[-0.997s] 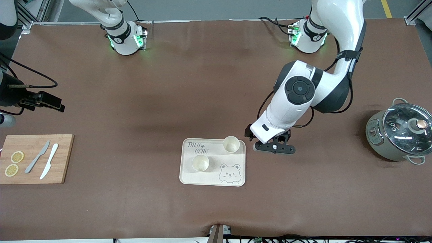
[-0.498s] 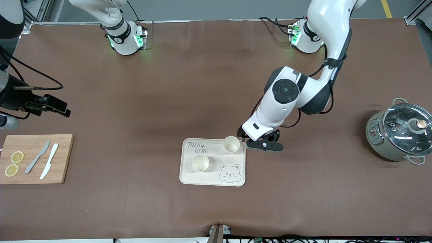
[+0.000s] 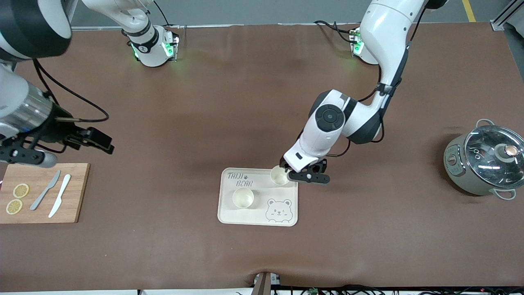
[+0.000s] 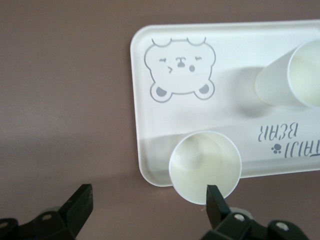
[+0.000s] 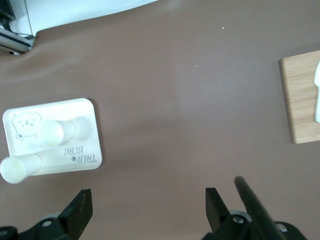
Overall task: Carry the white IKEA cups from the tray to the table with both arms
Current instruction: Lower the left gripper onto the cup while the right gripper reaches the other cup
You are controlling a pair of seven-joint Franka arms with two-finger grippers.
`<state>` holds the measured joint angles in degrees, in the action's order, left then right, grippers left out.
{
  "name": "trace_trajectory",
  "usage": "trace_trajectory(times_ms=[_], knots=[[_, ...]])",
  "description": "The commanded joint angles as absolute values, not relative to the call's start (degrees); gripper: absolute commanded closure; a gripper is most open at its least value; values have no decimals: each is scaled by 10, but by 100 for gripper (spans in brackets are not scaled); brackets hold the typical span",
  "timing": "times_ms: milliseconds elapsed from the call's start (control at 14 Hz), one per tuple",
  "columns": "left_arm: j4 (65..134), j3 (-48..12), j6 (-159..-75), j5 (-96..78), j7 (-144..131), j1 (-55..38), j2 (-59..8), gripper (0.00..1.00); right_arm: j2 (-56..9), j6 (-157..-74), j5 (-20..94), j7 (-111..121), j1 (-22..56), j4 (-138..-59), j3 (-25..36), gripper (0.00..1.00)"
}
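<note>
Two white IKEA cups stand upright on a cream bear tray [image 3: 286, 192]. One cup [image 3: 280, 176] is at the tray corner nearest the left arm's end, the other cup [image 3: 243, 197] nearer the front camera. My left gripper [image 3: 306, 175] is open and still higher than the corner cup [image 4: 205, 162]. In its wrist view one fingertip [image 4: 215, 197] shows at that cup's rim, the other over bare table. The second cup [image 4: 295, 80] stands apart on the tray [image 4: 165, 125]. My right gripper [image 3: 18, 155] hangs open and empty, high over the right arm's end. Its wrist view shows the tray [image 5: 75, 155] and both cups far off.
A wooden cutting board [image 3: 41, 192] with two knives and lemon slices lies at the right arm's end of the table, its edge [image 5: 300, 100] in the right wrist view. A grey-green pot with glass lid [image 3: 485, 162] stands at the left arm's end.
My left arm has swung its open gripper toward the tray, down toward the corner cup. The right arm has come farther into view toward the table's middle. Cups and tray have not moved.
</note>
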<state>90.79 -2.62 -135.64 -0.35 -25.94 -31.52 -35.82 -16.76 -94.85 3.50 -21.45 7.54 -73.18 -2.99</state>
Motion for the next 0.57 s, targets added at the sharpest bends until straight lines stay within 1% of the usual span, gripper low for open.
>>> trace_trajectory(times_ms=[0,356,498], knots=[[900,-20,-1363,28,-283,-328,-373,0,-194,-987,41,-265,102,-730,-25,0],[899,-19,-1363,31,-287,-332,-387,0,-254,-1080,33,-384,162,-730,-25,0],[885,-18,-1363,31,-287,-332,-400,0,-276,-1106,23,-417,179,-730,-25,0]])
